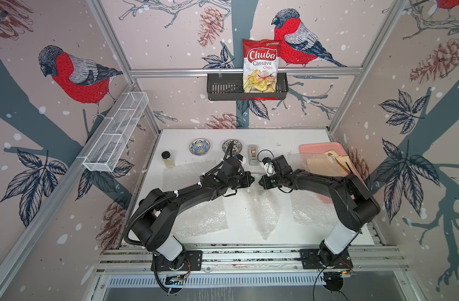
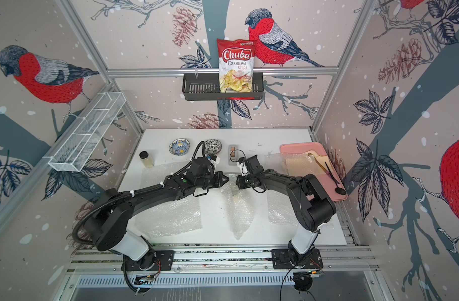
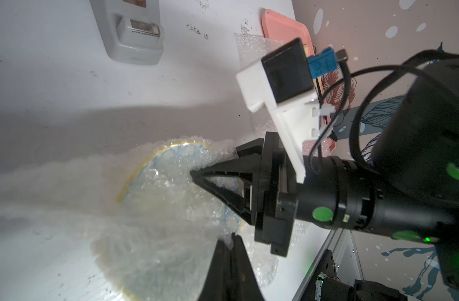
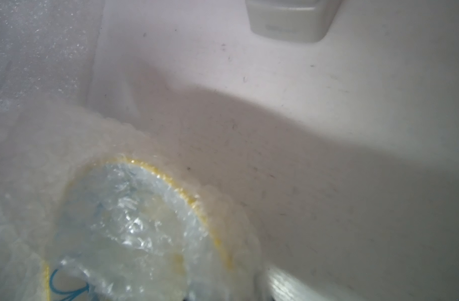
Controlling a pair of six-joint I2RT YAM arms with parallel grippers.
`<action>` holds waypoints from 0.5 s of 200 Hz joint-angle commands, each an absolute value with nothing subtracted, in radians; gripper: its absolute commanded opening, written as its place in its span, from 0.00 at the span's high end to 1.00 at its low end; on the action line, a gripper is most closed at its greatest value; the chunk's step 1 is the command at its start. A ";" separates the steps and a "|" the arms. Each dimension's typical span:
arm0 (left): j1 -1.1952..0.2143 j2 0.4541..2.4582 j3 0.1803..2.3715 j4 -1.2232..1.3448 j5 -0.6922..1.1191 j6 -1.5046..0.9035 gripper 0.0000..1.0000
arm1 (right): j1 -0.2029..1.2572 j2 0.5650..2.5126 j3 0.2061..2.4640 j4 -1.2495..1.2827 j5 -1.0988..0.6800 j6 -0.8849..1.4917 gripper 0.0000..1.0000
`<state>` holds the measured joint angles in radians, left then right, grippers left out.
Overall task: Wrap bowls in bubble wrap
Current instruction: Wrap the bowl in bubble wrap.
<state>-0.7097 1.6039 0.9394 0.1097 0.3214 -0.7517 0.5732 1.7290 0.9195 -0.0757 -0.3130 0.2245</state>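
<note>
At the centre of the worktop (image 1: pixel 288 138), a top view shows my left end effector (image 1: pixel 252 179) and right end effector (image 1: pixel 260 181) tip to tip over the clear bubble wrap sheet (image 1: pixel 265 211). From the left wrist, I see both pinched shut on that sheet, which covers the pale teal, yellow-rimmed ceramic bowl (image 3: pixel 166 187).

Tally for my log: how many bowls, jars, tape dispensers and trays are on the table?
Bowls: 3 (blue-and-yellow bowl, black-and-white bowl, pale teal bowl under bubble wrap)
Jar: 1
Tape dispenser: 1
Pink tray: 1
Total: 6
</note>
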 commanded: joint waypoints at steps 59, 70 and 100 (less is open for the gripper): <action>-0.710 1.787 0.992 0.130 0.274 -0.720 0.99 | 0.607 1.721 0.918 -0.074 -0.412 0.164 0.83; -0.710 1.802 0.992 0.136 0.263 -0.718 0.98 | 0.610 1.728 0.925 -0.086 -0.411 0.160 0.82; -0.710 1.826 0.992 0.144 0.265 -0.719 0.96 | 0.608 1.736 0.930 -0.104 -0.397 0.160 0.75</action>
